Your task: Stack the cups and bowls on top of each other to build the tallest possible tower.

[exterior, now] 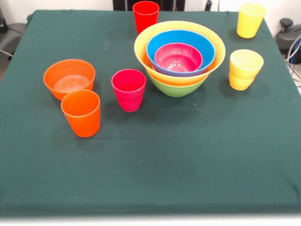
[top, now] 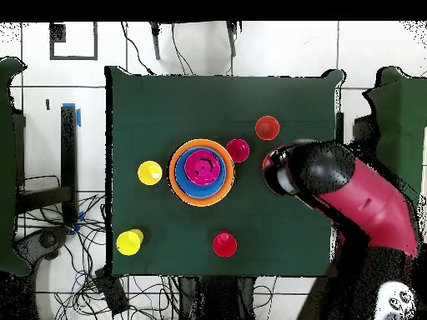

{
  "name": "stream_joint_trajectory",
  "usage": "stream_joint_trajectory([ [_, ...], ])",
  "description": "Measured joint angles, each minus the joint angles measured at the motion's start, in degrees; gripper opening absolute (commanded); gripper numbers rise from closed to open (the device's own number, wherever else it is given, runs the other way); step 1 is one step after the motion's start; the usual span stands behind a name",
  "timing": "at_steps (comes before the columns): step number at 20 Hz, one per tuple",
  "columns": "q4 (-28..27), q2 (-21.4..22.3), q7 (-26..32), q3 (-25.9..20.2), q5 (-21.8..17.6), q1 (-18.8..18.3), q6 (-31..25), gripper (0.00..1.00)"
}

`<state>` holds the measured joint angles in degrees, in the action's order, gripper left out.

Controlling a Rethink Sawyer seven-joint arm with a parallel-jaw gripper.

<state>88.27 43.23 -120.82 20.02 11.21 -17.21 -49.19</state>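
The tower [exterior: 178, 56] stands at the table's middle: a green bowl [exterior: 176, 88] at the base, a wide yellow bowl [exterior: 141, 44] in it, then a blue bowl [exterior: 157, 44] and a pink bowl [exterior: 178, 57] nested inside. It also shows in the overhead view as the tower [top: 201, 171]. Loose around it are an orange bowl [exterior: 69, 77], an orange cup [exterior: 81, 112], a pink cup [exterior: 128, 89], a red cup [exterior: 146, 15] and two yellow cups [exterior: 244, 69] [exterior: 250, 20]. My gripper [top: 278, 171] shows only from above, right of the pink cup [top: 238, 150], and it hides the orange bowl there.
The dark green cloth [exterior: 150, 169] covers the whole table, with a wide bare stretch along one side. In the overhead view the red arm [top: 367, 204] reaches in over the table's right edge. Cables [top: 75, 250] lie on the floor at the left.
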Motion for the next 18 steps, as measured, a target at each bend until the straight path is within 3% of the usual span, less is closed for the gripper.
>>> stream_joint_trajectory([
  [10, 8.8, 0.5, 4.9, -6.8, -7.2, -9.7, 4.3, 1.0],
  [18, 10.2, -1.5, 5.0, -10.5, -12.1, -12.0, 7.9, 1.0],
])
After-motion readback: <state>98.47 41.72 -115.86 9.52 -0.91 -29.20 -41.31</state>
